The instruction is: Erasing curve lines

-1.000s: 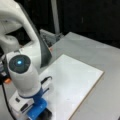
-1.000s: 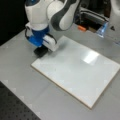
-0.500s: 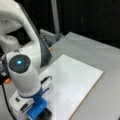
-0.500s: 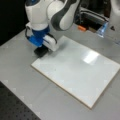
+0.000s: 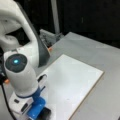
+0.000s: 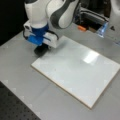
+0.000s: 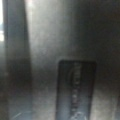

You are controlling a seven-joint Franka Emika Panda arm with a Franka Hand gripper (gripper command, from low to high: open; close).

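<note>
The curve lines we cannot find on the flat white rectangular board (image 6: 80,72) in both front views; its surface looks plain, with only a bright glare patch (image 6: 90,57). The blue and white pincer (image 6: 41,50) holds a dark block (image 6: 40,50) up at the board's corner, at a front view's left. We cannot tell how wide the pincer stands. In the wrist view we see only a dark blurred surface. The board lies on the grey worktop (image 6: 22,82).

No curve lines can be made out.
</note>
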